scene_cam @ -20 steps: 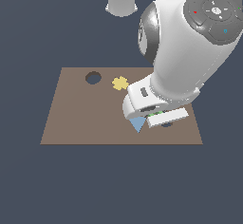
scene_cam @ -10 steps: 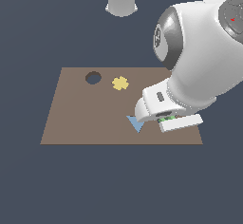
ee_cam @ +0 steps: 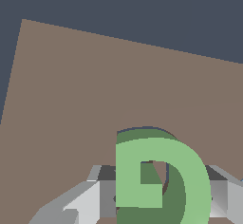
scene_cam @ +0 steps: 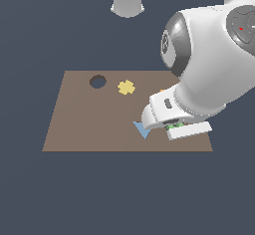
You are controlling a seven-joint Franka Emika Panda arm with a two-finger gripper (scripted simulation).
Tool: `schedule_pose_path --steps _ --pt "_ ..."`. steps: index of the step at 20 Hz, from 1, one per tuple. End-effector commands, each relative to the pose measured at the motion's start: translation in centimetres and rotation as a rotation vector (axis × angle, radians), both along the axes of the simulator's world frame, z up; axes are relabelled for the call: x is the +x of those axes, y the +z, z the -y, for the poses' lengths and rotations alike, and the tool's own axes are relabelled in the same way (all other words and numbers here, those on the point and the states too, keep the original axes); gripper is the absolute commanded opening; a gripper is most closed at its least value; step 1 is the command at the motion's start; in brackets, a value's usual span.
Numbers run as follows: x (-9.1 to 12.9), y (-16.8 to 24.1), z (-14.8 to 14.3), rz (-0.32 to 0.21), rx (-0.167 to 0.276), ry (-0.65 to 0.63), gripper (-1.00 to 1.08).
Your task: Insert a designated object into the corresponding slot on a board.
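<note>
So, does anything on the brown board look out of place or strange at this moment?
Nothing looks damaged or spilled. The green G-shaped block sits between the hand's fingers, above the brown board. The yellow flower-shaped piece and blue triangle lie flat; the G-shaped cutout is hidden.

The green G-shaped block (ee_cam: 161, 180) is a bright, thick letter form with a flat top face and a short inner bar. In the wrist view it fills the foreground, lying flat just above the board (ee_cam: 85, 99), with grey metal showing on either side of it. In the exterior view only a green sliver (scene_cam: 174, 126) shows, near the board's (scene_cam: 84, 124) near right edge. The board is flat, brown and rectangular. The G-shaped slot cannot be made out.
</note>
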State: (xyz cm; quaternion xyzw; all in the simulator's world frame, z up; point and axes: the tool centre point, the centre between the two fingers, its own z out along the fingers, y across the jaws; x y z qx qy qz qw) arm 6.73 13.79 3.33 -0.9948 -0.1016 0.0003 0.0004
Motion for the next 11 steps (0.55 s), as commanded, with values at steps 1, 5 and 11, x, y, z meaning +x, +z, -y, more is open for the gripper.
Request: schedule_pose_path --steps 1,5,11 --pt "0.01 -0.3 0.0 0.0 0.0 0.0 -1.0" --pt "0.01 -0.3 0.0 0.0 0.0 0.0 1.0" --pt "0.01 -0.3 0.0 0.0 0.0 0.0 1.0"
